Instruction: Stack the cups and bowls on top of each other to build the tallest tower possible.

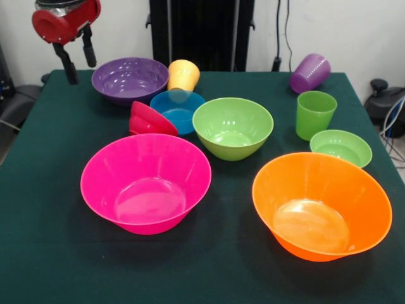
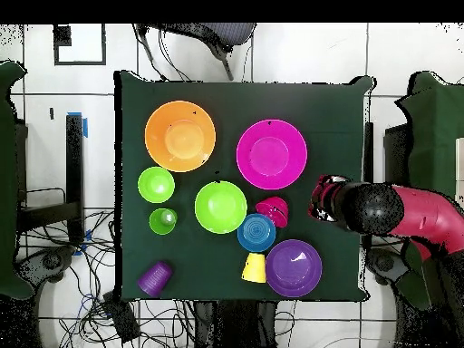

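From my seat I see nothing stacked yet: every bowl and cup sits on the dark green table [image 1: 38, 190], with cables and chair parts off its edges. The gripper [image 1: 76, 56] hangs over the middle of the table's left side, its two black fingers apart and holding nothing. The pink bowl [image 1: 145, 182] and orange bowl [image 1: 321, 206] sit upright at the near side, mouths up, well apart. Behind them the medium green bowl [image 1: 233, 126] stands upright mid-table, with the blue bowl [image 1: 178, 110] just beside it. The red bowl [image 1: 150, 119] is tipped on its side against the blue one, its bottom facing me. The yellow cup [image 1: 183, 75] lies tilted between the purple and blue bowls, its base against the blue bowl. The green cup [image 1: 314, 114] stands upright, the small light green bowl [image 1: 341, 147] just in front of it. The purple cup [image 1: 309, 73] lies on its side near the far corner, ribbed and translucent.
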Tool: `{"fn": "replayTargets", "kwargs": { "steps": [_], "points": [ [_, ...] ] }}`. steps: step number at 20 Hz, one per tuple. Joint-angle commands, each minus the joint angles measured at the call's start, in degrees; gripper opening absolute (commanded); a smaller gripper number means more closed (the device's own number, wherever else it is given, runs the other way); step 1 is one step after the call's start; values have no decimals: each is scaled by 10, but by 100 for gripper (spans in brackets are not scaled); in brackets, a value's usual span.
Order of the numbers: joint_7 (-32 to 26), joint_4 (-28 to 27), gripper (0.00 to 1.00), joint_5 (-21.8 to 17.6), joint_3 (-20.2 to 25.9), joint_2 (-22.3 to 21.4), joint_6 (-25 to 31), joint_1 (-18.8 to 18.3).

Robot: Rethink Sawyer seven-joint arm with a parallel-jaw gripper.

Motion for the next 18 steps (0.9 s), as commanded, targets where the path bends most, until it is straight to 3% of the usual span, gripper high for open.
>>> {"fn": "replayTargets", "kwargs": {
  "steps": [1,9,18],
  "points": [
    [263,2,100,32,-86,-26,-67,53],
    [319,-4,100,92,-117,-29,-70,95],
    [374,5,100,130,-116,-10,-94,107]
  ]
}}
